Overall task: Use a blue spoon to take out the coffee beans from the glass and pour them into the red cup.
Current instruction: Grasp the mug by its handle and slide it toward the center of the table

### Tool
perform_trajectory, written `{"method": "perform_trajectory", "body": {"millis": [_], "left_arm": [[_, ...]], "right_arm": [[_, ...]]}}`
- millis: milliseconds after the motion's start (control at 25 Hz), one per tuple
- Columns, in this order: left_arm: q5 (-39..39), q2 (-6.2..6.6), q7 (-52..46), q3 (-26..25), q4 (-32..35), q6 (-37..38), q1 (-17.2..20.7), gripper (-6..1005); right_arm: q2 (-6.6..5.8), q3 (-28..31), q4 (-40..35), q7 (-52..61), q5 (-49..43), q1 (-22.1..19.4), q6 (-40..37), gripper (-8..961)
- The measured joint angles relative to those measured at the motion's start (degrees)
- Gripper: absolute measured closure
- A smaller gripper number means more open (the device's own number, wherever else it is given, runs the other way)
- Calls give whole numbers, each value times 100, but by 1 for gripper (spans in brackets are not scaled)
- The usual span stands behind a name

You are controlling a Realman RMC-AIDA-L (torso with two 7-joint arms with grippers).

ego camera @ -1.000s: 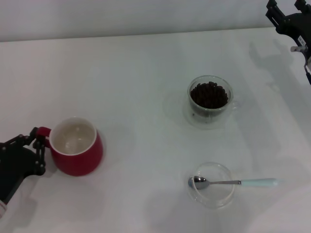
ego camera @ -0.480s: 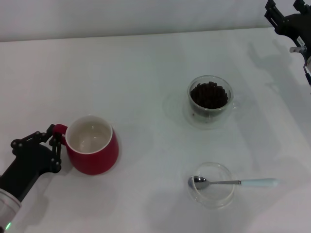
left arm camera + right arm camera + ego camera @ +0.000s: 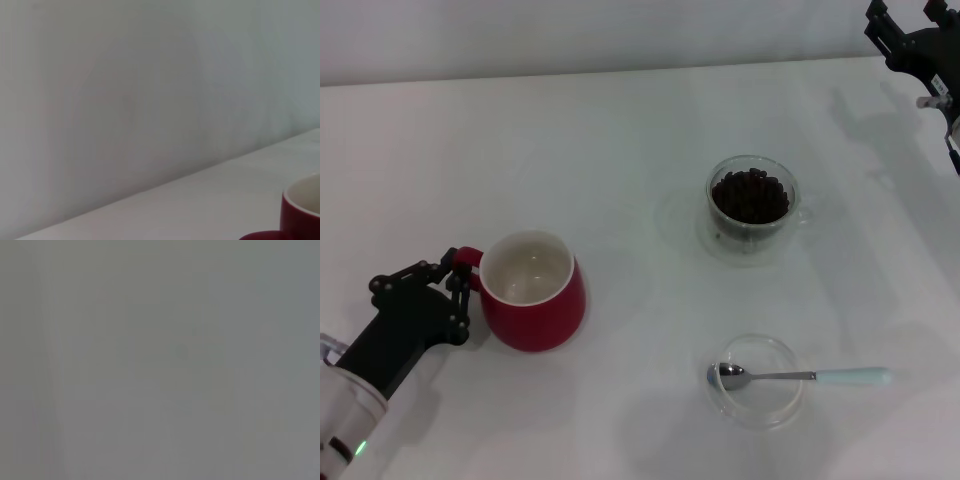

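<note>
Red cup: stood on the white table, well left of the glass; white inside, nothing seen in it.
Left gripper: clamped on the red cup's loop handle, at the cup's left side.
Glass: set on its clear saucer, filled with coffee beans.
Blue spoon: laid just nearer than the glass, bowl resting in a shallow clear dish, pale handle pointed right.
Right gripper: held far right of the glass, beyond it; fingers open.
</note>
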Motion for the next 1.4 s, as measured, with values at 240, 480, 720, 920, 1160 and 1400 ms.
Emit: {"method": "perform_trajectory", "body": {"millis": [240,480,720,920,1160,1400], "left_arm": [[1,-8,-5,117,33,-199,-154,907],[0,-9,-10,126,34,-236,-176,900],[3,-9,-11,141,34,-234,-139,893],[5,-9,-16,270,34,-233,-131,887],[8,-9,-13,279,34,-224,-121,877],[-23,-9,-24,277,33,-156,-15,792]], "right_arm": [[-11,6,21,0,0,35,1,136],[-32,19,18,-3,0,42,1,136],[-31,34,16,-9,1,42,1,137],[-28,37,16,-9,1,42,1,137],[-18,26,16,-9,1,42,1,136],[-11,7,-2,-9,1,38,1,137]]}}
